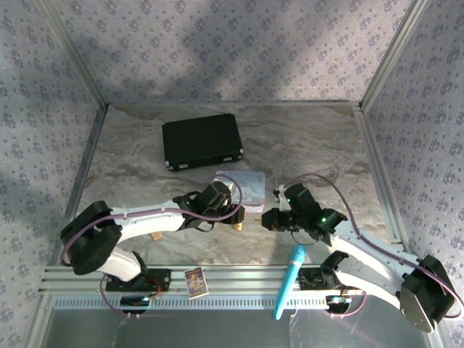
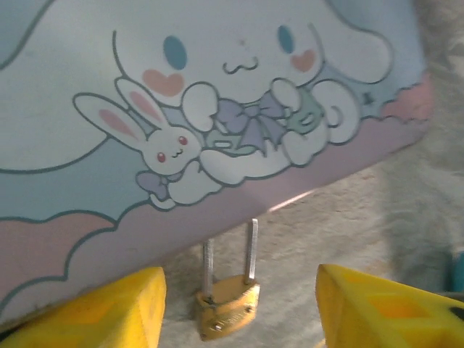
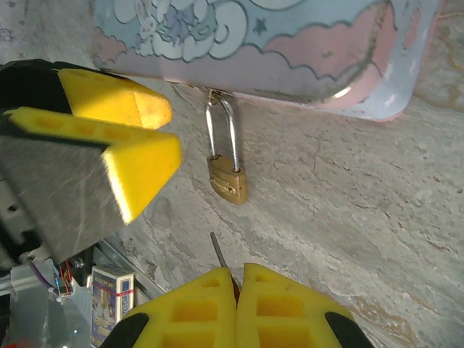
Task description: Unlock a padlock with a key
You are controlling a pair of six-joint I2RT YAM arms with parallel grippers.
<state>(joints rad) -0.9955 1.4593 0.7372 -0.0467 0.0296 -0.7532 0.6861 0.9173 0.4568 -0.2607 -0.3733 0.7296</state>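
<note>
Right gripper (image 3: 236, 279): clamped tight on key (image 3: 217, 250), blade tip poking out, just right of lock, not touching
Padlock (image 3: 227, 177): at near edge of pastel tin (image 3: 290, 51) (shackle hooked into it)
Left gripper (image 2: 239, 290): jaws apart, straddling lock, no contact

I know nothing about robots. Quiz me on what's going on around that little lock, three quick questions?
1. True or false: the padlock lies loose, well away from the pastel tin.
2. What is the right gripper pinching? A the key; B the padlock; C the tin.
3. Fill in: the left gripper has its jaws ___, one yellow finger on each side of the padlock.
Key: 1 false, its shackle is hooked to the tin's edge. 2 A. 3 open.
</note>
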